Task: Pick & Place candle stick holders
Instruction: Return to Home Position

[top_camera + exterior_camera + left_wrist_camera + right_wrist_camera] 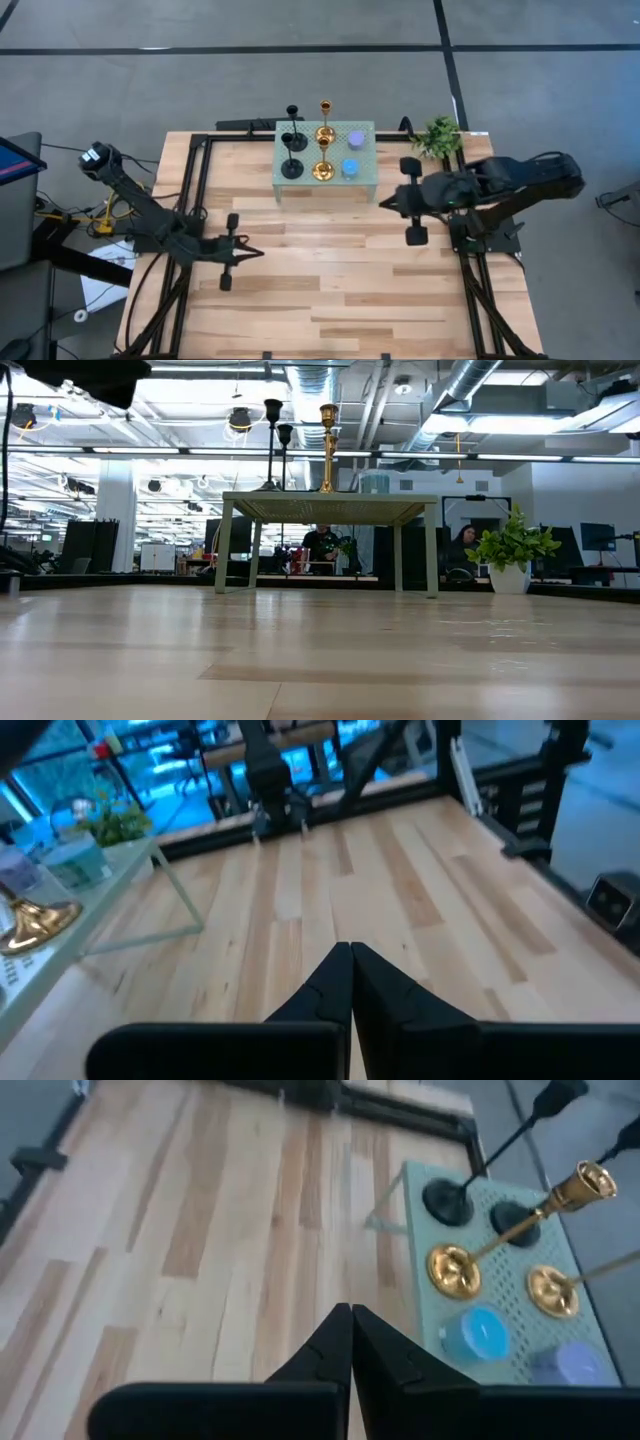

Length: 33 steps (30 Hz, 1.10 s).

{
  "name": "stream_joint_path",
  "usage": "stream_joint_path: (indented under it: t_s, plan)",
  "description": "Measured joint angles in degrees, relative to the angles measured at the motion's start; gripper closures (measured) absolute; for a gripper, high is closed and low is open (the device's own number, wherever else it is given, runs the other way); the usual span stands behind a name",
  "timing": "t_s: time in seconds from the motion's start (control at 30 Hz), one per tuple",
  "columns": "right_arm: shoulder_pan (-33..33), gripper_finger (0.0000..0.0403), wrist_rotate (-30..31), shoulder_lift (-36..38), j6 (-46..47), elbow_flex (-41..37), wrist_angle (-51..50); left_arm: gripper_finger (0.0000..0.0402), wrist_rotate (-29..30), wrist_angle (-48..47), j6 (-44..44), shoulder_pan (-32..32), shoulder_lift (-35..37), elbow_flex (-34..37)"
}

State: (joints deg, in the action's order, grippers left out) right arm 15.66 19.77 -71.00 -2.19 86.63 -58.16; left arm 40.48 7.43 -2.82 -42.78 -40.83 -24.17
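Six candle stick holders stand on their bases on a pale green perforated stand (pixel 370 160) at the table's far middle: two black (pixel 292 166) (pixel 291 114), two gold (pixel 322 170) (pixel 324 130), a purple cylinder (pixel 355 138) and a blue one (pixel 351 168). My left gripper (pixel 262 252) is shut and empty over the table's left middle, pointing right. My right gripper (pixel 381 203) is shut and empty just near-right of the stand, pointing left. The right wrist view shows the gold bases (pixel 453 1270), the black bases (pixel 447 1198) and the blue cylinder (pixel 478 1332).
A small green plant in a white pot (pixel 438 135) stands right of the stand, near the right arm. Black frame rails (pixel 190 180) run along the table's left, right and far edges. Bare wood (pixel 330 290) lies between the arms and toward the near edge.
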Motion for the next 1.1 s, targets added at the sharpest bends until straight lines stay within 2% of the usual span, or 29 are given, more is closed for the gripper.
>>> stream_joint_path:
  t_s: [0.17, 0.27, 0.33, 0.5, 0.63, 0.87, 1.1]
  plan:
    - [0.26, 0.0403, -1.57, 11.03, -3.57, -15.71, 14.41, 0.0398, -2.56, 8.60, -5.66, 1.50, 3.48, 3.39]
    - [-1.15, 0.0403, -5.85, 16.26, -4.78, -21.86, 20.65, 0.0398, -10.29, 13.97, -9.91, 5.65, 3.07, 3.42]
    - [-2.30, 0.0403, -8.45, 19.12, -5.77, -23.99, 23.27, 0.0399, -16.17, 15.25, -12.80, 9.57, 2.94, 3.42]
    - [-4.98, 0.0403, -13.80, 23.88, -7.37, -25.81, 25.32, 0.0397, -26.14, 15.54, -13.67, 22.42, 2.98, 3.42]
    - [-6.06, 0.0403, -14.37, 26.01, -8.65, -25.82, 25.22, 0.0398, -34.26, 16.03, -11.75, 31.43, 5.25, 3.42]
    - [-6.03, 0.0403, -14.27, 29.98, -9.80, -29.66, 26.96, 0.0396, -42.19, 10.90, -9.41, 40.24, 15.67, 3.40]
    - [-6.08, 0.0403, -13.66, 37.15, -8.19, -40.11, 32.01, 0.0396, -42.74, -2.53, -4.58, 41.80, 28.73, 3.40]
